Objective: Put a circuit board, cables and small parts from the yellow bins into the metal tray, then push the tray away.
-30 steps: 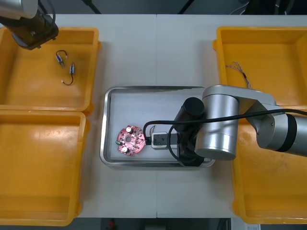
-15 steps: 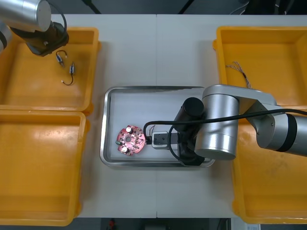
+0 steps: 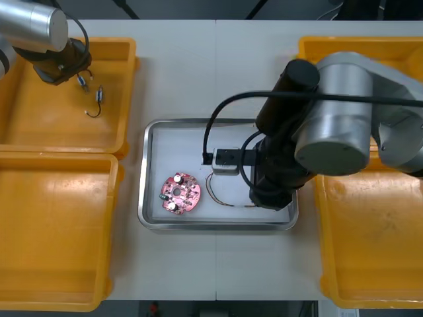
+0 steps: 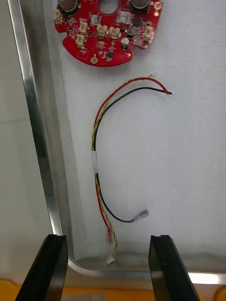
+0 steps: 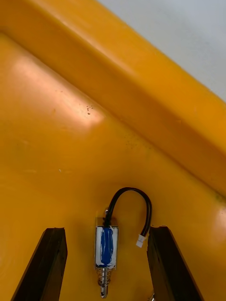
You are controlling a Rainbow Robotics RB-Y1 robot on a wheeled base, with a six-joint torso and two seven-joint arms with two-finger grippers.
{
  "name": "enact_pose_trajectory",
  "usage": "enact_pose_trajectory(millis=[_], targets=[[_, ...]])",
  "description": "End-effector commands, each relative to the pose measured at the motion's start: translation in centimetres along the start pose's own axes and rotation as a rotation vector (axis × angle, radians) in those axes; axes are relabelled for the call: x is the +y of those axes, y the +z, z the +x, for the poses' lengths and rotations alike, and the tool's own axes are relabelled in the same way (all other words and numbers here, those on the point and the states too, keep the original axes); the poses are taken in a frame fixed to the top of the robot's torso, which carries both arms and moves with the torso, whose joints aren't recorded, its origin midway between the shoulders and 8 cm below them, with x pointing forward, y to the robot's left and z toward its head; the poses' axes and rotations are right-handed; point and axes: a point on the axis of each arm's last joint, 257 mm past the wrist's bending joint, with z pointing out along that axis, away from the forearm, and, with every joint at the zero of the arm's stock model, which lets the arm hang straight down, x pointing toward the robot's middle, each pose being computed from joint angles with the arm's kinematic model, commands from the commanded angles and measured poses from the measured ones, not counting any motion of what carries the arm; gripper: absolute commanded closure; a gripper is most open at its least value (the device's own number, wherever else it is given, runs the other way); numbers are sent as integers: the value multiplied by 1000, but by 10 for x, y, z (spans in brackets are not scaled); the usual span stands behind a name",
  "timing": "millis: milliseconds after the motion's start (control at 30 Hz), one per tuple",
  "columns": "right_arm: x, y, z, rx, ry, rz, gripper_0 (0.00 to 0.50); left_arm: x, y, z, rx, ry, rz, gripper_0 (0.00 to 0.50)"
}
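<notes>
1. The left gripper [image 5: 107, 235] is released. Its black fingers [image 5: 52, 263] stand well apart and grasp nothing, low inside the far yellow bin [image 5: 117, 94] on the robot's left.
2. Between those fingers, touching neither, a small metal part [image 5: 106, 254] with a blue band lies on the bin floor. A black lead [image 5: 136, 197] loops out of it, away from the gripper, and comes back to a white plug just beside one finger.
3. In the front view the left gripper [image 3: 66, 69] hangs near the bin's far wall. A second small metal part [image 3: 100, 93] lies near it on the side toward the tray.
4. The right gripper [image 4: 107, 240] is also released, its fingers spread wide and holding nothing, above the metal tray [image 4: 37, 141], whose shiny rim passes just under the fingertips.
5. A red and yellow cable [image 4: 96, 155], run together with a black strand, lies loose on the tray's white floor. Its plug ends rest between the fingertips, and the rest curves away ahead of the gripper.
6. Beyond the cable's far end and clear of it, the round red circuit board [image 4: 106, 33] lies flat in the tray.
7. The tray rests on the bench [image 3: 198, 72], between the yellow bins [image 3: 370, 244] at either side.
</notes>
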Motion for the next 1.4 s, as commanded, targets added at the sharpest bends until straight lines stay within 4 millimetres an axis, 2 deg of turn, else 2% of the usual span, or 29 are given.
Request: enact_pose_trajectory(millis=[33,300,567,933,967,1000,1033,1067,1100,1133,1167,1400], targets=[[-30,-42,4,-31,149,62,0,-8,5,9,12,43,34,0],[-56,-68,31,-79,451,93,0,-4,13,17,13,60,30,0],[-83,-96,78,-88,766,149,0,4,18,25,26,63,10,0],[-113,-114,132,-87,1067,215,0,9,30,40,39,63,15,0],[-116,-116,136,-86,1086,218,0,7,29,40,39,66,16,17],[-118,-117,140,-86,1104,216,0,7,29,40,39,67,16,105],[-122,-118,145,-87,1130,214,0,8,29,39,38,68,16,282],[-124,-119,147,-87,1142,212,0,8,29,39,38,68,16,374],[-128,-120,153,-89,1169,210,0,7,29,39,37,70,17,442],[-132,-121,158,-90,1186,209,0,8,29,39,37,73,15,484],[-134,-121,160,-87,1196,210,0,8,30,40,37,75,15,499],[-162,-126,180,-69,1280,209,0,9,30,37,29,96,12,500]])
